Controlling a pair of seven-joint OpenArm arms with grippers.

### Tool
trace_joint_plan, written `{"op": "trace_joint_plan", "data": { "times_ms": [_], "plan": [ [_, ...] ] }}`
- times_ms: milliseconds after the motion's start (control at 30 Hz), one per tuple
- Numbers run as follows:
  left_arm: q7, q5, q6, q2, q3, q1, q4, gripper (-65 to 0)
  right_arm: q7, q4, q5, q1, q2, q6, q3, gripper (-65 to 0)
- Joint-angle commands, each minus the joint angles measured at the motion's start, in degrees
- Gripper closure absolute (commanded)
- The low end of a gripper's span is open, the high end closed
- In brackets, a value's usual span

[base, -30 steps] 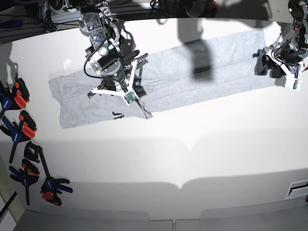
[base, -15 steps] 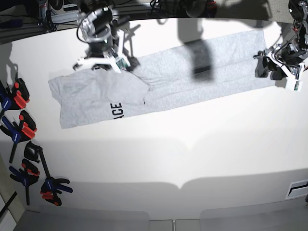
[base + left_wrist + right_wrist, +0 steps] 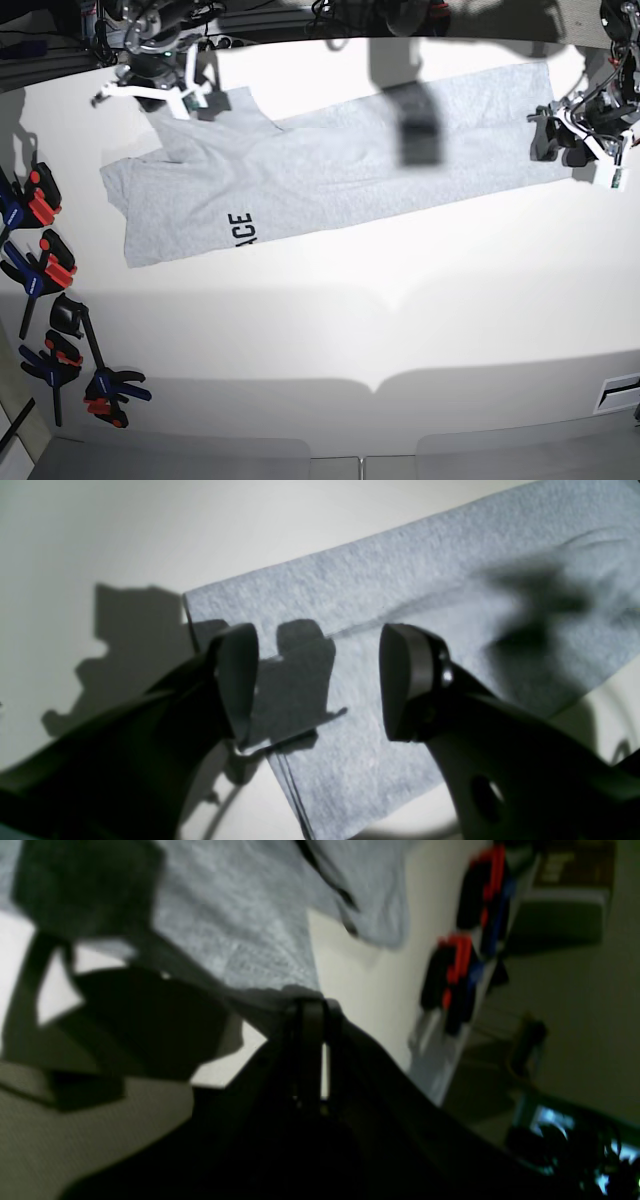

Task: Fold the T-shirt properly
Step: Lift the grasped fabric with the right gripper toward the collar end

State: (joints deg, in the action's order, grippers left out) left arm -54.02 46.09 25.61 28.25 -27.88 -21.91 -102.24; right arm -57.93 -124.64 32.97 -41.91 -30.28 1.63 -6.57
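While partly lifted off table [image 3: 400, 320]:
T-shirt [image 3: 330, 165]: lettering "ACE" visible.
Left gripper [image 3: 320, 680]: jaws apart above hem.
Right gripper [image 3: 310, 1012]: clamped on T-shirt edge.

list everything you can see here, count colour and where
T-shirt: one, light heather grey with black capital lettering, spread in a long band across the far half of the table.
Table: one, white, fills the base view.
Clamps: several, black with red and blue parts, in a row along the table's left edge in the base view.
Left gripper: one, black, jaws open above the folded end of the shirt.
Right gripper: one, black, jaws shut on a pulled-up bit of the shirt at the far left in the base view.
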Motion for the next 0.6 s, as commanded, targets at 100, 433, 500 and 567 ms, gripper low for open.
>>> {"op": "trace_joint_plan", "data": {
  "times_ms": [100,433,500,567],
  "plan": [
    [1.03,0.48,0.33,1.03,-0.59,0.17,-0.9,-35.5,0.76,-1.25,-0.98,-1.79,-0.5,-0.94,5.77,0.0],
    [1.16,0.52,0.31,0.98,-0.59,0.15,-0.87,-35.5,5.84,-1.25,-5.16,-1.57,-0.5,-0.2,8.37,0.0],
    [1.38,0.55,0.31,0.98,-0.59,0.15,-0.9,-35.5,7.17,-1.25,-5.16,-0.7,-0.5,0.44,8.37,0.0],
    [1.38,0.52,0.31,0.98,-0.59,0.15,-0.87,-35.5,7.15,-1.25,-6.86,1.22,-0.5,0.61,8.37,0.0]
  ]
}}
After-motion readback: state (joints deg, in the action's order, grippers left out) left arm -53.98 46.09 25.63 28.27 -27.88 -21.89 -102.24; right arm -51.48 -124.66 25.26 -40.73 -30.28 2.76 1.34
